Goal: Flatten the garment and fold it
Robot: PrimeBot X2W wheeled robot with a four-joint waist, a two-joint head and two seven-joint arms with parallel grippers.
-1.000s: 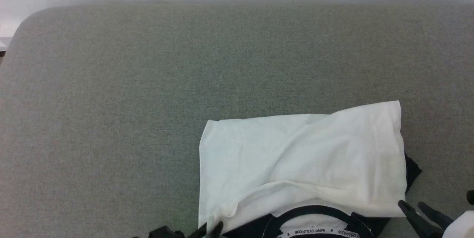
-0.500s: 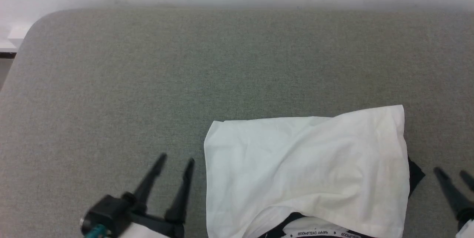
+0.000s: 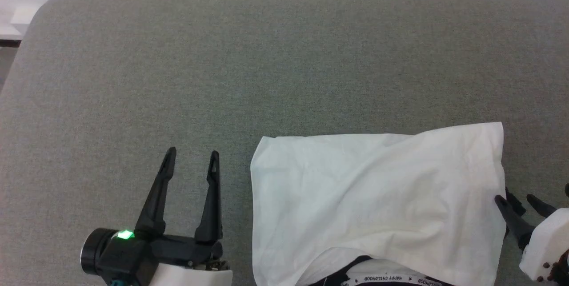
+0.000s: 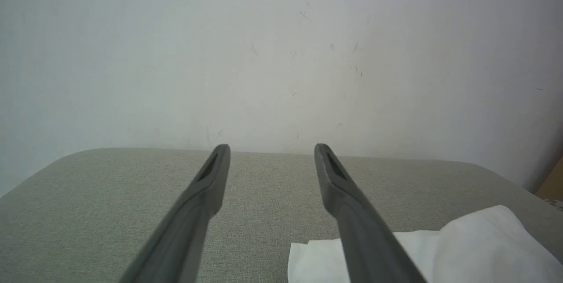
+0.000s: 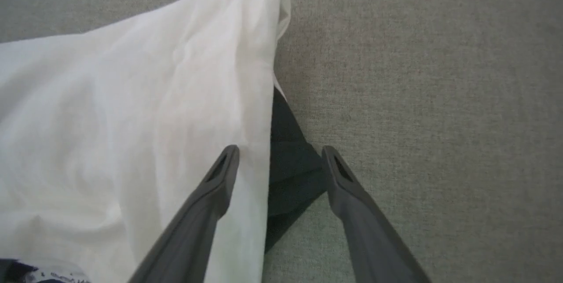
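So the big grey surface is mostly bare, and the garment sits on the near right part of it, running off the near edge of my head view.

What changed in the last second: I was pinching the near left edge by the collar, with my other side down at the near right corner. Now both sides have let go. My left fingers are spread wide and parked over bare surface just left of the shirt, clear of it and holding nothing. My right fingers are also spread and empty, straddling the shirt's right edge, one above the white cloth and one past it. I can't tell whether they brush the fabric.

The white body layer now lies folded toward me over the top half and covers more of the collar than it did a second ago. I'd call that the first fold laid down and released.

It's not tidy, though. The fold looks puffy, its far edge slants up toward the right, and a bit of black sleeve pokes out from under the right side. Only a sliver of the printed neck tape peeks out at the near edge. My guess is that the sleeve needs tucking in and the top needs smoothing before the next fold.
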